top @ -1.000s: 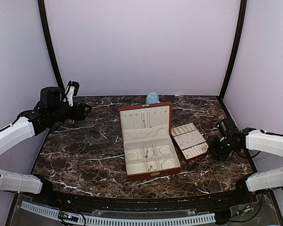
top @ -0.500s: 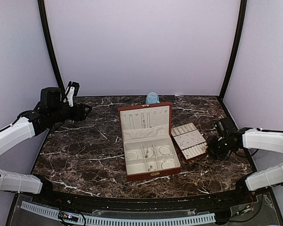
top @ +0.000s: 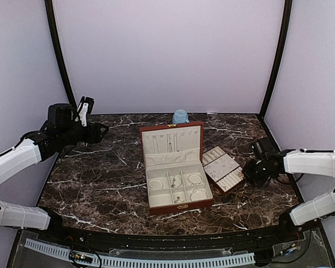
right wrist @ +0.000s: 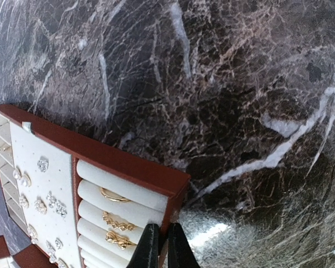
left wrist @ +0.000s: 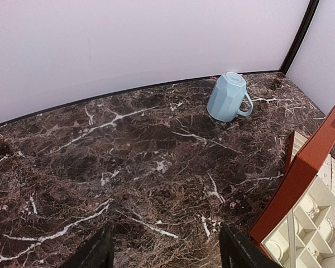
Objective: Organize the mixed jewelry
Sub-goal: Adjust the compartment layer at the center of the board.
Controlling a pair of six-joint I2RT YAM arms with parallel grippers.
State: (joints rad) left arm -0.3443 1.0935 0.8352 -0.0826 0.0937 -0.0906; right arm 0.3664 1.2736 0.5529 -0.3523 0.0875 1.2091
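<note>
**A:** What takes up most of the top view?

**B:** A dark marble table (top: pixel 100 173). At its middle stands an open red-brown box (top: pixel 181 207), with its lid (top: pixel 151 134) upright on the 12 o'clock side.

**A:** And around the box?

**B:** At its 3 o'clock, just beside it and set askew, lies a smaller tray (top: pixel 226 190) with cream lining. At the box's 12 o'clock, near the back wall, sits a pale blue mug (top: pixel 180 116).

**A:** What are the claws doing?

**B:** The left claw (left wrist: pixel 164 251) hangs over bare marble out at 9 o'clock, released, with its fingers spread wide and nothing between them. The right claw (right wrist: pixel 163 248) is at the tray's 3 o'clock side, clenched on the tray's red-brown side wall near a corner.

**A:** Where is the jewelry?

**B:** The jewelry (top: pixel 195 178) is split up. There are hoops and small bits in the box's compartments and thin chains hanging inside the lid. Studs sit on the tray's flat pad, and a few gold-coloured rings are tucked into its rolled slots.
</note>
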